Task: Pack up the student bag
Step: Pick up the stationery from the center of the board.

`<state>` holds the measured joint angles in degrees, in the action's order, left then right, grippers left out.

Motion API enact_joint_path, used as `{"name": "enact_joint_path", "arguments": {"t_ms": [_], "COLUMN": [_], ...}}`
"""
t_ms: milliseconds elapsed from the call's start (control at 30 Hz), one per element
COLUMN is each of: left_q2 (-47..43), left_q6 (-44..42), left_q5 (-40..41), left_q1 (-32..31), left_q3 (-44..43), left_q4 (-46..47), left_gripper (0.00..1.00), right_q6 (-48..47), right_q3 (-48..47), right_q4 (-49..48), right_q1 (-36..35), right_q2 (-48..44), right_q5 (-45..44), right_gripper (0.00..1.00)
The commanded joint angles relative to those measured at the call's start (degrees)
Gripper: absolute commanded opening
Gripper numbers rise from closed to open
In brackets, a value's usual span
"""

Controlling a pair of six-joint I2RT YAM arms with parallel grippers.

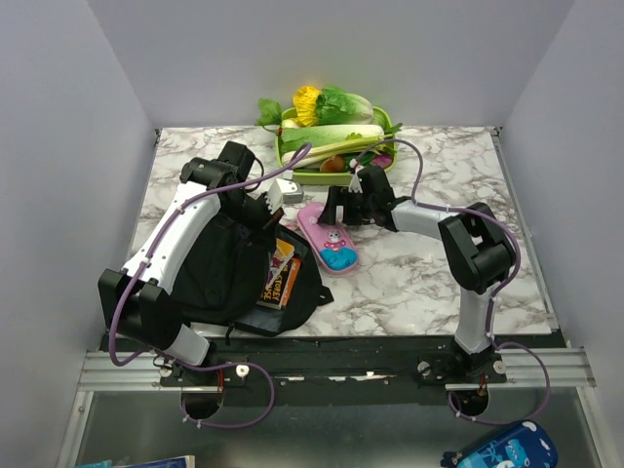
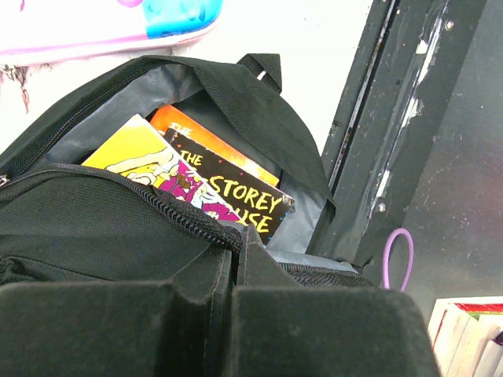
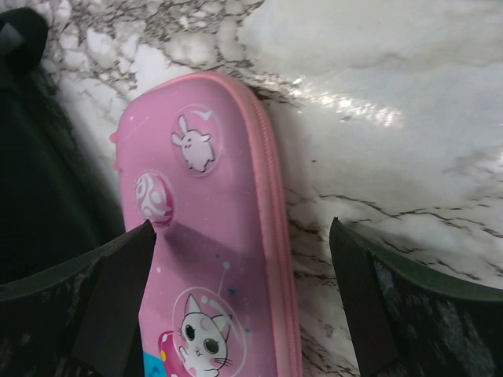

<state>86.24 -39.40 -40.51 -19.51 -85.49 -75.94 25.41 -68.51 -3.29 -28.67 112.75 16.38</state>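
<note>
Pale walls close in a marble table [image 1: 439, 283], with open marble toward its right edge. Near left, one black student bag [image 1: 219, 278] gapes, three books [image 2: 228, 192] inside, and the left tool [image 2: 238, 271] is pinched on its zip edge. At the middle, the right tool [image 3: 242, 229] is spread wide over one pink pencil case [image 1: 330, 242]. At the far edge sits one vegetable tray [image 1: 282, 154].

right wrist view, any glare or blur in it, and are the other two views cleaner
Right wrist: glare whitens the marble table beside the pink pencil case, and the near fingers look soft. Left wrist: the table is blown out white at top, the book cover sharp. Top external: evenly lit, no glare.
</note>
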Motion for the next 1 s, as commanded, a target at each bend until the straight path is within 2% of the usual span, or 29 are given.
{"name": "enact_joint_path", "arguments": {"t_ms": [0, 67, 333, 467, 733, 967], "left_q2": [-1.69, -1.86, -2.48, -3.44, -4.50, -4.50], "left_q6": [-0.24, -0.33, -0.24, -0.24, 0.20, 0.99], "left_q5": [-2.03, -1.94, -1.59, -0.89, 0.17, -0.09], "left_q1": [-0.18, -0.18, -0.18, -0.18, -0.18, -0.18], "left_q3": [-1.17, -0.91, -0.46, 0.76, 2.35, 2.79], "left_q4": [1.23, 1.41, 2.03, 2.73, 4.05, 4.93], "left_gripper": [0.00, 0.00, 0.00, 0.00, 0.00, 0.00], "right_q6": [1.74, 3.24, 5.61, 8.34, 9.66, 12.12], "right_q3": [3.02, 5.22, 9.27, 11.90, 15.60, 19.20], "right_q4": [-0.29, -2.85, -6.64, -11.11, -13.67, -17.45], "right_q1": [-1.30, -1.39, -2.01, -1.92, -1.83, -1.92], "right_q2": [2.47, 2.39, 0.98, -3.49, -13.95, -13.78], "right_q5": [7.77, 12.24, 18.86, 21.58, 22.03, 22.29], "right_gripper": [1.00, 0.99, 0.92, 0.86, 0.82, 0.80]}}
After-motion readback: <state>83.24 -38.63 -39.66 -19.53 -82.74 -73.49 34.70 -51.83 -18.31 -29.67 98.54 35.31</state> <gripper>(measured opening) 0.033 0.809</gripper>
